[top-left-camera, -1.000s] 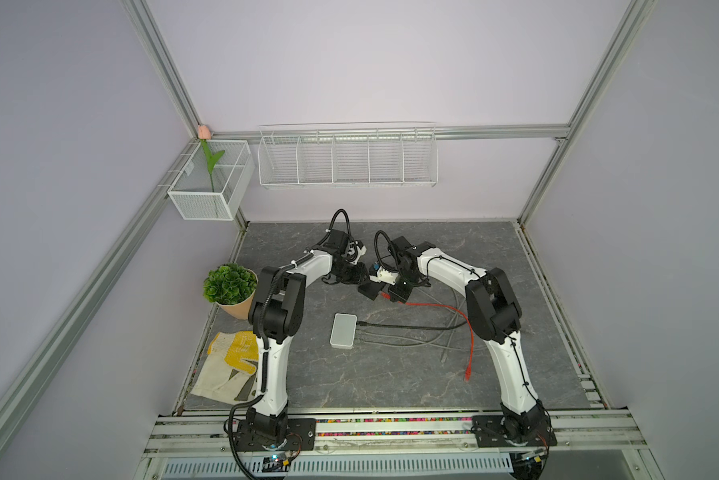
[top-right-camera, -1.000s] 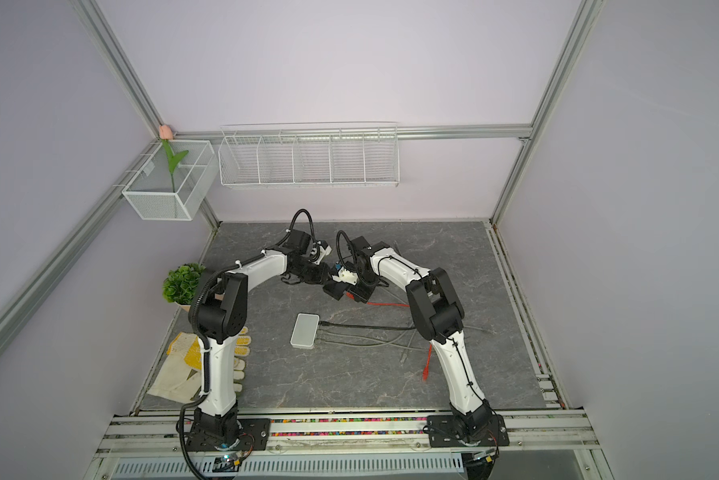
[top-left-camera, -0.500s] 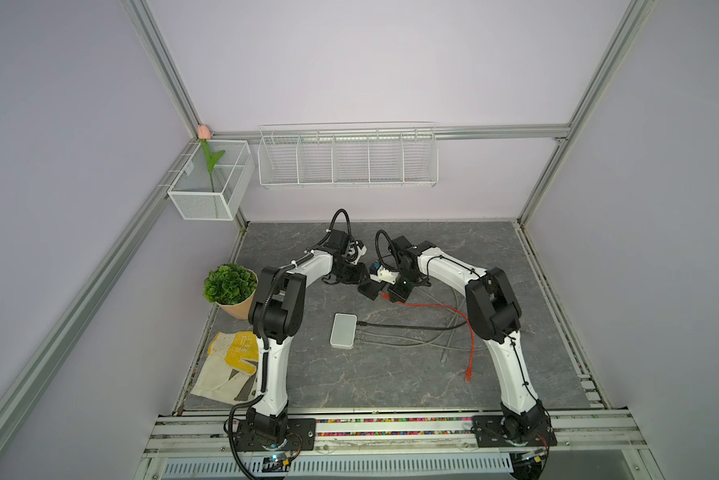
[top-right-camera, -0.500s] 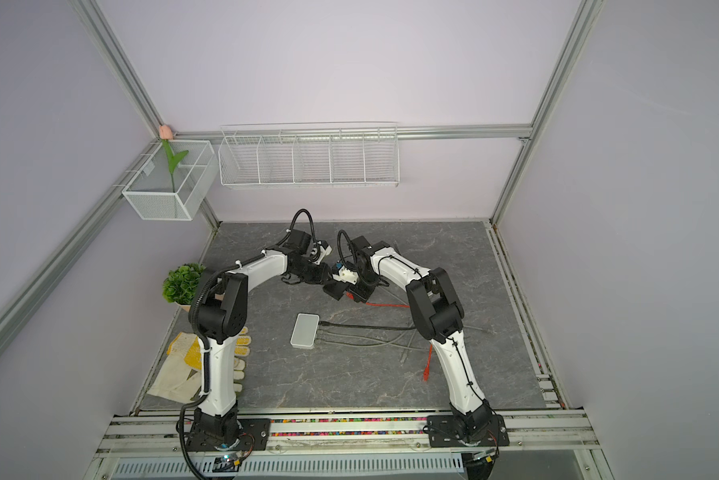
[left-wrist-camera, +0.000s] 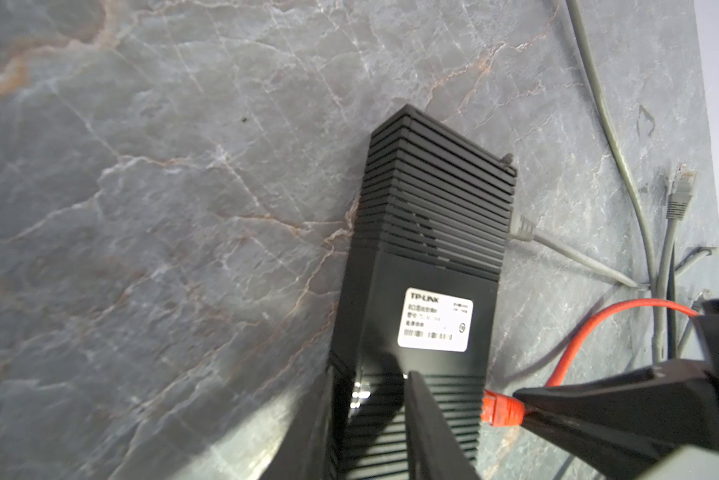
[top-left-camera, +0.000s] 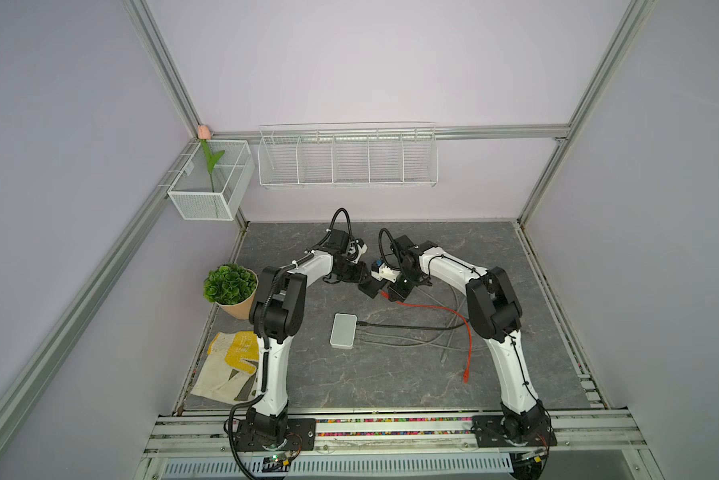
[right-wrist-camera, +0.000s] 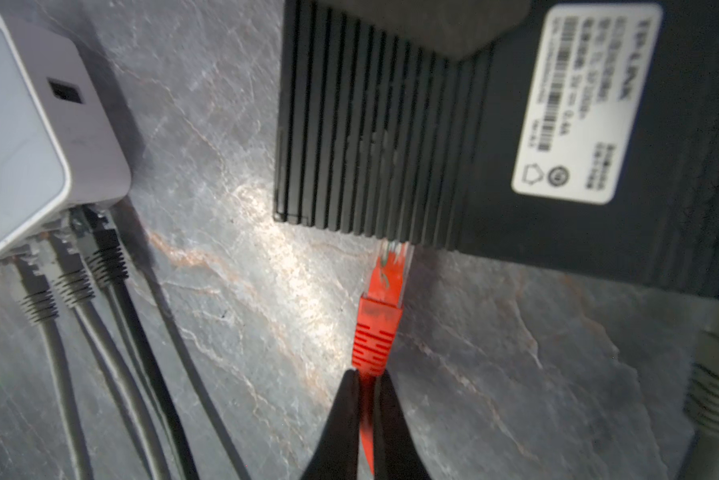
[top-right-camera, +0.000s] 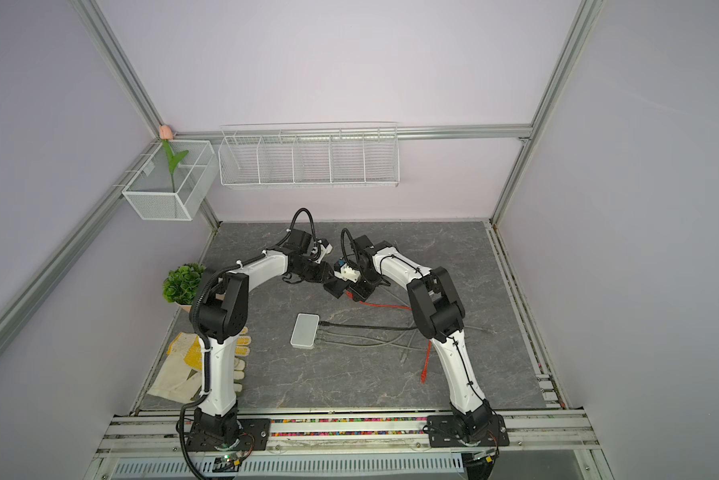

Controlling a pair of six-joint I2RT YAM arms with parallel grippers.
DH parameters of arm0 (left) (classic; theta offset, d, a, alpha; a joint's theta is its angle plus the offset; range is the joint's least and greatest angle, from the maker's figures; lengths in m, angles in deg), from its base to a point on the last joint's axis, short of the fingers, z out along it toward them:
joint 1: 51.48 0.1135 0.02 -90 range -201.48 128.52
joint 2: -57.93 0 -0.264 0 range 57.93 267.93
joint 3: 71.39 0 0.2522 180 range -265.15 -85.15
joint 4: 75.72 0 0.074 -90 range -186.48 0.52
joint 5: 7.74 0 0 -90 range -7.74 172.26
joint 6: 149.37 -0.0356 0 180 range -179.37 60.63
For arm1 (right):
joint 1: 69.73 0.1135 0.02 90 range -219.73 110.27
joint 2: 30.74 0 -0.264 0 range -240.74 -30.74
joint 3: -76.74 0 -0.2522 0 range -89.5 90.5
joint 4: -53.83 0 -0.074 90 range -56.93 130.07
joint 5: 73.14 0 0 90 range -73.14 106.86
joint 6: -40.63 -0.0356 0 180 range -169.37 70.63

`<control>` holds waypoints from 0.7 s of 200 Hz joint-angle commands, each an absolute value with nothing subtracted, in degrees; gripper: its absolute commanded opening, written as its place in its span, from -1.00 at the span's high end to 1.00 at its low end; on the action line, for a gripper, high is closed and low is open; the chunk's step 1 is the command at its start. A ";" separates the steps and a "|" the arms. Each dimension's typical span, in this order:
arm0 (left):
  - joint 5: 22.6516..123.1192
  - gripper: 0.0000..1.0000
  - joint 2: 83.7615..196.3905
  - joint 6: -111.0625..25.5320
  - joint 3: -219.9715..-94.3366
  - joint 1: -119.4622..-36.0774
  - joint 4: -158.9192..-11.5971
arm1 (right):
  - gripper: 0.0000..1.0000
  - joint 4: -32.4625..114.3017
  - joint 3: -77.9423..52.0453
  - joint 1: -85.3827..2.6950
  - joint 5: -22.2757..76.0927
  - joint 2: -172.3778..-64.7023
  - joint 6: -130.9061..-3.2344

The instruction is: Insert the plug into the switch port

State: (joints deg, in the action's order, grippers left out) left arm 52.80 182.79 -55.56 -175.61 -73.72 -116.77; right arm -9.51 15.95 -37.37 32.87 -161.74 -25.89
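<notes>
While my right claw (right-wrist-camera: 368, 384) pinched red plug (right-wrist-camera: 386, 276) behind boot (right-wrist-camera: 373, 340), tip touched switch (right-wrist-camera: 453, 137) edge; port hidden. I judged plug light, stiff, latch fragile, cable (left-wrist-camera: 578, 340) limp: hold boot. Left claw (left-wrist-camera: 370, 378) clamped switch body.

You had both arms bent inward, so the left hand (top-right-camera: 324, 277) and the right hand (top-right-camera: 360, 291) met at the black switch (top-right-camera: 335, 287), toward the back of the grey worktop (top-right-camera: 349, 382). A red cable (top-right-camera: 387, 306) ran from the right hand to a loose end further forward. In front of the switch lay a white box (top-right-camera: 305, 331) with leads trailing right. A potted plant (top-right-camera: 182, 282) and gloves (top-right-camera: 181, 365) sat at the left edge.
</notes>
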 commanded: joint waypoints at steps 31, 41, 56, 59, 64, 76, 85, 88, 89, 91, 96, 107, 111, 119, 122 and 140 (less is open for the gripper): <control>51.34 0.42 186.50 -57.61 -174.20 -76.26 -120.60 | 0.81 1.12 15.69 -37.66 36.40 -162.62 -30.17; 51.32 0.43 186.49 -57.66 -174.10 -76.24 -120.66 | 0.81 2.03 15.15 -37.83 37.55 -162.24 -30.71; 51.24 0.43 186.49 -57.72 -173.94 -76.27 -120.60 | 0.81 3.57 13.94 -37.93 39.28 -161.26 -31.27; 51.31 0.43 186.40 -57.79 -173.92 -76.22 -120.61 | 0.81 3.75 13.74 -38.02 39.73 -161.05 -31.33; 51.33 0.43 186.43 -57.81 -173.85 -76.26 -120.60 | 0.81 4.08 13.49 -38.00 40.21 -160.84 -31.42; 51.31 0.43 186.43 -57.88 -173.84 -76.26 -120.60 | 0.81 4.68 13.09 -38.15 41.00 -160.29 -31.71; 51.32 0.43 186.43 -57.89 -173.75 -76.19 -120.64 | 0.81 5.26 12.77 -38.21 41.69 -159.96 -32.02; 51.32 0.43 186.43 -57.87 -173.75 -76.19 -120.60 | 0.81 5.51 12.60 -38.30 42.03 -159.84 -32.12; 51.32 0.43 186.43 -57.83 -173.70 -76.23 -120.55 | 0.81 5.60 12.57 -38.32 42.06 -159.80 -32.17; 51.32 0.43 186.43 -57.87 -173.67 -76.26 -120.52 | 0.81 5.70 12.50 -38.32 42.29 -159.79 -32.33; 51.32 0.43 186.43 -57.82 -173.62 -76.27 -120.44 | 0.81 6.00 12.33 -38.50 42.78 -159.65 -32.50; 51.32 0.43 186.42 -57.88 -173.49 -76.35 -120.39 | 0.81 6.62 12.02 -38.64 43.49 -159.47 -32.90; 51.32 0.43 186.42 -57.93 -173.41 -76.30 -120.35 | 0.81 6.83 11.89 -38.66 43.76 -159.43 -33.04; 51.30 0.44 186.43 -57.95 -173.27 -76.35 -120.33 | 0.81 7.28 11.63 -38.71 43.92 -159.20 -33.27; 51.32 0.43 186.43 -57.92 -173.23 -76.35 -120.33 | 0.81 7.43 11.54 -38.71 43.93 -159.09 -33.35; 51.24 0.44 186.20 -57.99 -172.79 -76.34 -120.08 | 0.81 8.47 10.99 -38.94 44.21 -158.53 -33.71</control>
State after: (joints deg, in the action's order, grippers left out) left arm 53.68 183.05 -56.63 -175.56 -73.72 -114.67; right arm -2.89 11.58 -39.14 40.12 -161.37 -32.18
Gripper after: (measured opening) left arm 0.284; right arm 0.100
